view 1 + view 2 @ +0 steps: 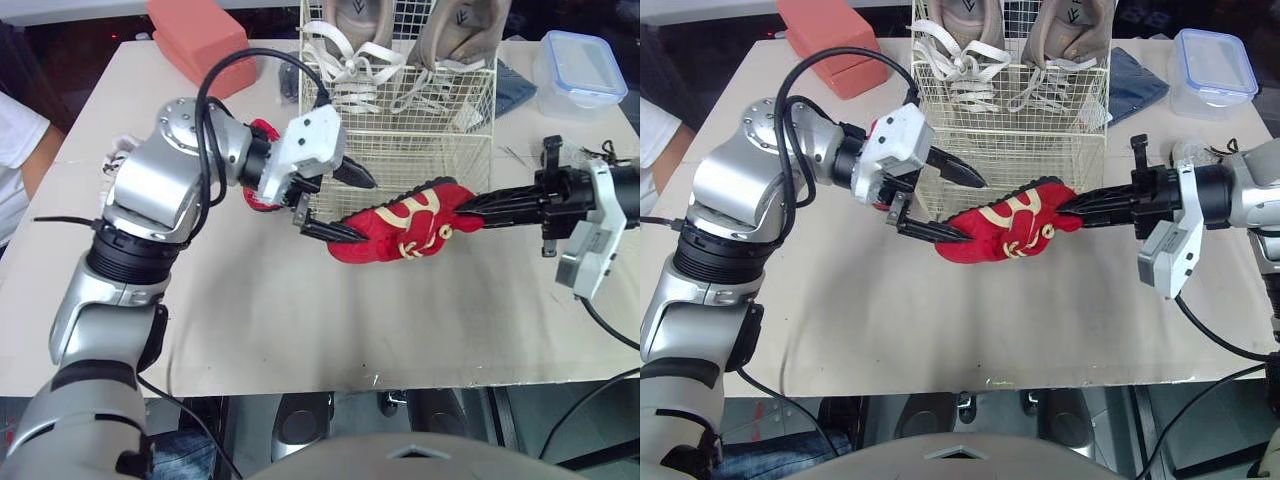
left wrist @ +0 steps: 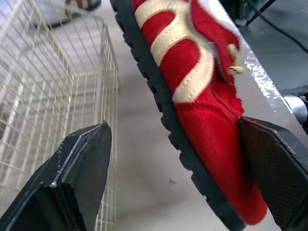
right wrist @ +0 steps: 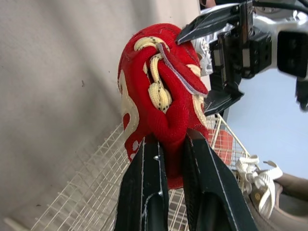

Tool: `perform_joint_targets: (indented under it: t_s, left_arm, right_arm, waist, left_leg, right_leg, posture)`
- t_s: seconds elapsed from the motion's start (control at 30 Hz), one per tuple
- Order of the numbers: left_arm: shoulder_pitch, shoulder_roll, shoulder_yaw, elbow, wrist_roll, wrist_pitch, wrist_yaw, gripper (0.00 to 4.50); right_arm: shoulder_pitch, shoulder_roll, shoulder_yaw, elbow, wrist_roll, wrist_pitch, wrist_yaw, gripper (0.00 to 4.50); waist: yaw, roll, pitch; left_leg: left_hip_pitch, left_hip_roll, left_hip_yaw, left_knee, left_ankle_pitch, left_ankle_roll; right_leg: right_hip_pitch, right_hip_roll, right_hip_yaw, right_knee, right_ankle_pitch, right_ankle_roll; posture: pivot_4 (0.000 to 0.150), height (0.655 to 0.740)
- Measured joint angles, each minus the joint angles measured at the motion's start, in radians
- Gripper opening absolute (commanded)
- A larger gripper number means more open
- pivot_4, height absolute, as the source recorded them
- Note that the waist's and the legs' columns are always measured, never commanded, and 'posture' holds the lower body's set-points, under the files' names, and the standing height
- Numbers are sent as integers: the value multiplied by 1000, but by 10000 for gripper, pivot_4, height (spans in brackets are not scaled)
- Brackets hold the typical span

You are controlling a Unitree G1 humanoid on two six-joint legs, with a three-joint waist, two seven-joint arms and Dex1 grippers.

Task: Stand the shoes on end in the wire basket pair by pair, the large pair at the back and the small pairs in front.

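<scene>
Closest in lies a bare stretch of the desk [image 1: 300, 320], running up to the wire basket [image 1: 420, 150]. Just in front of the basket's front wall, a red shoe [image 1: 400, 235] with cream trim and laces hangs clear of the desk, lying across the basket's front with its black sole turned toward the wire. The right gripper [image 1: 465, 208] reaches in from the basket's right, its jaws clamped on the shoe's collar. The left gripper [image 1: 368, 212] comes in from the basket's left with its jaws apart: one finger [image 2: 274, 168] presses the shoe's toe end, while the other finger [image 2: 86, 159] stands free, close to the basket's front wire.

Inside the basket, at its back, the large grey pair [image 1: 352, 30] stands on end, white laces facing forward; the front part of the basket holds no shoes. Left of the basket, a second red shoe [image 1: 264, 129] shows partly behind the left wrist. Further left of the basket sits a coral box [image 1: 200, 40]. Right of the basket lie a dark blue cloth [image 1: 515, 88] and a clear lidded container [image 1: 580, 70]. Well left of the basket, a person's white sleeve [image 1: 15, 130] shows beyond the desk edge.
</scene>
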Motion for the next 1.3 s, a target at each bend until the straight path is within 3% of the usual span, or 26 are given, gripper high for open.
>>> perform_joint_targets:
  t_s: [0.03, 0.07, 0.13, 0.3, 0.4, 0.5, 0.53, 0.57, 0.7, 0.8, 0.83, 0.9, 0.93, 0.97, 1.07, 1.2, 1.3]
  left_arm:
    - [-1, -5, -4, 2, 8, 9, 6, 45000]
    - [-3, -8, -7, 8, 15, 16, 8, 40970]
    - [-3, -10, -9, 14, 16, 22, 7, 37827]
    - [-4, -25, -14, 22, 10, 29, -28, 13929]
    - [-4, -25, -11, 22, 4, 51, -35, 3731]
    - [-4, -26, -5, 22, 1, 68, -38, 3462]
    - [-4, -26, -4, 23, 1, 69, -38, 3462]
    - [-4, -27, -3, 24, 1, 70, -38, 3461]
    - [21, -68, 21, 35, 0, 73, 9, 3453]
    - [57, -128, 58, 20, -21, 100, 84, 3449]
    - [79, -148, 79, 5, -35, 106, 113, 3449]
    - [106, -176, 107, -18, -49, 111, 161, 3449]
    - [126, -210, 141, -31, -52, 100, 224, 3449]
    - [127, -211, 144, -31, -52, 99, 227, 3449]
    - [150, -248, 189, -57, -63, 69, 293, 3449]
    - [181, -293, 195, -92, -78, 65, 352, 3449]
    - [225, -319, 193, -129, -86, 63, 397, 3449]
  right_arm:
    - [-1, 0, 3, -1, -2, 1, -1, 250]
    - [-3, 0, 8, -6, -6, 2, -3, 0]
    - [-10, 0, 10, -8, -11, 2, -3, 0]
    - [-35, 8, 10, -11, -26, 2, -15, 0]
    - [-36, 14, 10, -19, -32, 1, -26, 0]
    - [-39, 15, 10, -23, -34, 6, -31, 0]
    - [-38, 14, 10, -27, -35, 15, -33, 5832]
    - [-38, 14, 10, -30, -35, 21, -36, 7701]
    - [4, 8, -30, -75, -7, 113, -92, 26142]
    - [122, -15, -101, -123, 35, 242, -150, 41438]
    - [189, -27, -130, -137, 52, 299, -167, 44021]
    - [300, -34, -172, -168, 100, 420, -207, 44021]
    - [442, -55, -227, -258, 218, 639, -270, 44021]
    - [446, -56, -228, -262, 222, 648, -272, 44021]
    - [616, -77, -305, -442, 501, 997, -405, 44021]
    - [659, -43, -339, -575, 769, 1230, -564, 44021]
    - [617, 62, -345, -619, 954, 1328, -757, 44021]
  waist:
    - [0, 0, 0]
    - [-1, 0, 0]
    - [-1, 0, 0]
    - [-1, 0, 0]
    - [-1, 0, 0]
    - [-1, 0, 0]
    - [-1, 0, 0]
    - [-1, 0, 0]
    - [0, 0, 0]
    - [7, 0, 0]
    - [9, 0, 0]
    - [9, 0, 0]
    - [11, 0, 0]
    - [10, 0, 0]
    - [3, 1, 0]
    - [-1, 1, 0]
    - [-1, 0, 0]
  left_leg:
    - [0, 0, 0, 0, 0, 0]
    - [0, 0, 0, 0, 0, 0]
    - [0, 0, 0, 0, 0, 0]
    - [0, 0, 0, 0, 0, 0]
    - [0, 1, 0, 0, 0, 0]
    - [0, 1, 0, 0, 0, 0]
    - [0, 1, 0, 0, 0, 0]
    - [0, 1, 0, 0, 0, 0]
    - [0, 1, 0, 0, 0, 0]
    - [-1, 1, -1, 1, 0, 0]
    - [-1, 1, -1, 1, 0, 0]
    - [-1, 1, -1, 1, 0, 0]
    - [-1, 1, -1, 1, 0, 0]
    - [0, 1, -1, 1, 0, 0]
    - [1, 2, -2, 1, 0, 0]
    - [2, 2, -2, 1, 0, 0]
    - [1, 1, -2, 1, 0, 1]
  right_leg:
    - [0, 0, 0, 0, 0, 0]
    - [0, 0, 0, 0, 0, 0]
    - [0, 0, 0, 0, 0, 0]
    - [0, 0, 0, 0, 0, 0]
    - [0, 0, 0, 0, 0, 0]
    - [0, 0, 0, 0, 0, 0]
    - [0, 0, 0, 0, 0, 0]
    - [0, 0, 0, 1, 0, 0]
    - [0, -1, 0, 1, 0, 0]
    - [0, -3, -1, 1, 1, -1]
    - [1, -3, -1, 1, 1, -2]
    - [0, -3, 0, 1, 2, -3]
    - [0, -3, 0, 2, 2, -3]
    - [1, -3, 0, 2, 2, -3]
    - [2, -5, 0, 2, 1, -2]
    - [2, -2, 1, 2, -1, 1]
    - [2, -1, 1, 2, 0, 1]
  posture:
    - [1500, 6860]
    - [1500, 6860]
    - [1500, 6860]
    - [1500, 6860]
    - [1500, 6860]
    - [1500, 6860]
    - [1500, 6860]
    - [1500, 6860]
    - [1500, 6860]
    - [1500, 6860]
    - [1500, 6860]
    - [1500, 6860]
    - [1500, 6860]
    - [1500, 6860]
    - [1500, 6860]
    - [1500, 6860]
    - [1500, 6860]
